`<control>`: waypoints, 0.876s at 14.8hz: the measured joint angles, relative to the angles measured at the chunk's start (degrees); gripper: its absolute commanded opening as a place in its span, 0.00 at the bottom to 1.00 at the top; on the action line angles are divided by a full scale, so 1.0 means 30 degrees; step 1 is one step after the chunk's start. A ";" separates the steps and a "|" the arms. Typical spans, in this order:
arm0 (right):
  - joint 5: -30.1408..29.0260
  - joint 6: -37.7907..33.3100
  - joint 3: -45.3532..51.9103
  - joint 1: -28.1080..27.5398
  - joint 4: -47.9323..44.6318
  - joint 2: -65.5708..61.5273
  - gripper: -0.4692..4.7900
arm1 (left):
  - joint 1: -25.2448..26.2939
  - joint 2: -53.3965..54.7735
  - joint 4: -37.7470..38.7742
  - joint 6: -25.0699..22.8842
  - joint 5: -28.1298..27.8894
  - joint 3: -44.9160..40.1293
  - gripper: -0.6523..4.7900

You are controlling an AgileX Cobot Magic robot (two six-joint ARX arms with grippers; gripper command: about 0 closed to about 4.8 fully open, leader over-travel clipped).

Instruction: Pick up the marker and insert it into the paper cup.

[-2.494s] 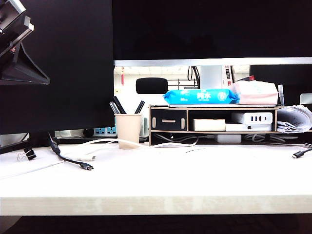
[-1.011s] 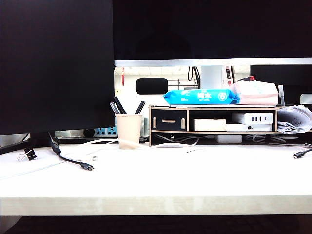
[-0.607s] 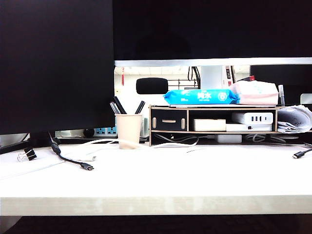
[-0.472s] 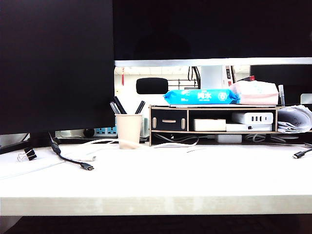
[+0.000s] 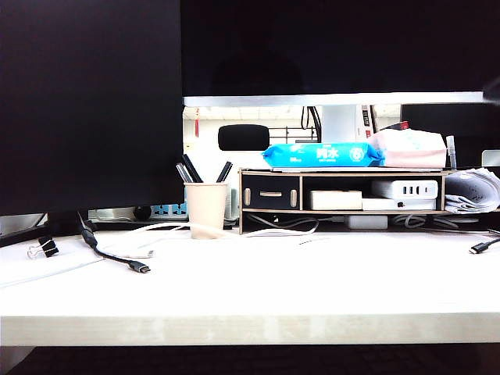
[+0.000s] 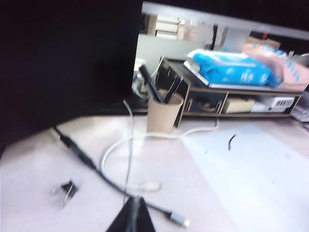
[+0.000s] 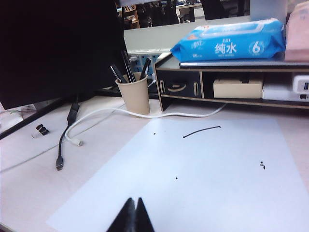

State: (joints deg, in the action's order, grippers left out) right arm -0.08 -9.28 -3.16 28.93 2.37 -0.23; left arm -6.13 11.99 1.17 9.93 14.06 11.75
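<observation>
The beige paper cup [image 5: 206, 209] stands upright on the desk, left of the wooden shelf. It also shows in the left wrist view as the cup [image 6: 163, 116] and in the right wrist view as the cup [image 7: 136, 99]. Several dark pens [image 7: 128, 65] stick out of it; no white print shows, so I cannot tell which is the marker. My left gripper [image 6: 136, 200] hangs shut and holds nothing, well short of the cup, over the cables. Over the white paper, my right gripper [image 7: 135, 200] is shut too, nothing in it. Only a bit of my right gripper shows in the exterior view.
A wooden desk shelf [image 5: 344, 191] carries a blue wipes pack [image 5: 322, 155]. A dark monitor [image 5: 94, 101] fills the left. A black cable [image 5: 117, 256], a white cable [image 7: 96, 116] and a binder clip [image 5: 43, 248] lie left of the cup. A white sheet [image 7: 193, 179] covers the desk's right.
The gripper seen earliest at the exterior view's top left has left that view. The cup, the pens and the desk items have not moved.
</observation>
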 measured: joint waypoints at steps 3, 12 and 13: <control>0.0102 0.0044 0.0474 -0.0022 -0.0918 0.0007 0.09 | 0.0000 -0.0015 -0.0386 -0.0036 -0.0561 -0.1486 0.11; 0.0459 0.0051 0.0517 -0.0029 -0.0969 0.0007 0.09 | 0.0000 -0.0015 -0.0889 -0.0058 -0.0903 -0.2186 0.11; 0.0459 0.0051 0.0517 -0.0029 -0.0969 0.0007 0.09 | 0.0000 -0.0015 -0.0889 -0.0058 -0.0903 -0.2186 0.11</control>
State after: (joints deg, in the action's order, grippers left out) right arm 1.30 -9.13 -1.61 28.84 -0.54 -0.21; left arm -6.13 11.94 -1.50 9.76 11.35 5.19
